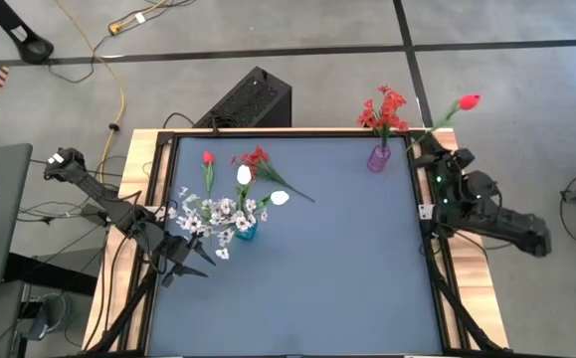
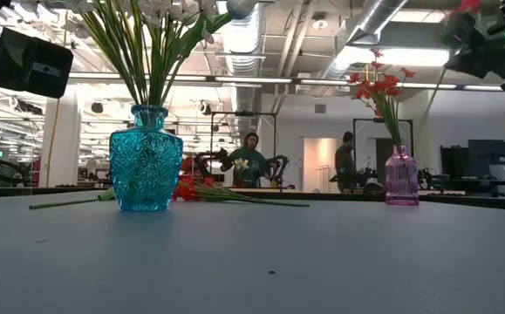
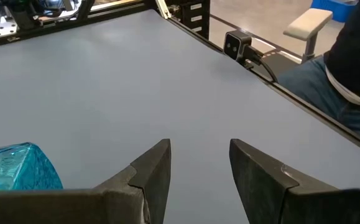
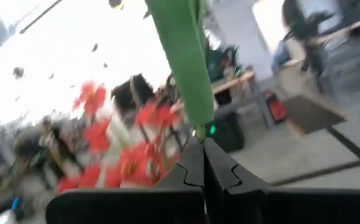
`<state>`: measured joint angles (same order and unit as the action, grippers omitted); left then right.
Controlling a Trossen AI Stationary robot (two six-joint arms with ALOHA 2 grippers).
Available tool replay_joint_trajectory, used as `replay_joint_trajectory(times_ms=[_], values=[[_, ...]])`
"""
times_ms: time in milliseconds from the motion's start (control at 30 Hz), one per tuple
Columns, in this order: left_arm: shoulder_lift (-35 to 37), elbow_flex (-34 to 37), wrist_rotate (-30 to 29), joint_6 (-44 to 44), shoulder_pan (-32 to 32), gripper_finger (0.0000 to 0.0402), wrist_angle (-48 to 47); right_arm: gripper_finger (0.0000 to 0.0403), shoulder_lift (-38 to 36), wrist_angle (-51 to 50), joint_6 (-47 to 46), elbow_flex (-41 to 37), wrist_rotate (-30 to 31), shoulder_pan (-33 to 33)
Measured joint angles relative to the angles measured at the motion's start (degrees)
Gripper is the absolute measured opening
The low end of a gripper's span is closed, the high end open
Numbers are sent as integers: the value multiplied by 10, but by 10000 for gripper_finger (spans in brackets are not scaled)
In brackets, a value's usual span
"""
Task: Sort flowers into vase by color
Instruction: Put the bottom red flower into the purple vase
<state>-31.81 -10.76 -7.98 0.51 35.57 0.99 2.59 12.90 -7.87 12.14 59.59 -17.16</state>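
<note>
My right claw (image 1: pixel 433 139) pinches a red tulip (image 1: pixel 470 101) past the desk (image 1: pixel 347 278) edge; my left claw (image 1: pixel 200 268) waits wide, near the blue vase (image 1: pixel 245 231).

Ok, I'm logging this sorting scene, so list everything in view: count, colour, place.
blue vase: one, turquoise glass, left of table middle, holding white flowers.
purple vase: one, far right corner, holding red spray.
loose flowers: red tulip, red spray, lying beyond the blue vase.
held tulip: one, red, off the table's far right corner.
black box: one, on the floor beyond the table.
left claw: open, empty, near blue vase.
right claw: shut on held tulip's stem.
</note>
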Motion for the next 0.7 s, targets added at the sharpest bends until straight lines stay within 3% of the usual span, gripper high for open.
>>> replay_joint_trajectory(times_ms=[133,267,433,700], values=[[0,0,-2,-6,0,154,1,15,33,114,31,-21,-55,-74],[0,0,-2,-7,-2,154,2,15,75,134,30,-22,-70,-136],[0,0,1,-7,-12,154,1,15,127,137,-37,-22,-133,-201],[0,0,2,-4,-24,154,-3,15,200,204,-35,-22,-164,-242]])
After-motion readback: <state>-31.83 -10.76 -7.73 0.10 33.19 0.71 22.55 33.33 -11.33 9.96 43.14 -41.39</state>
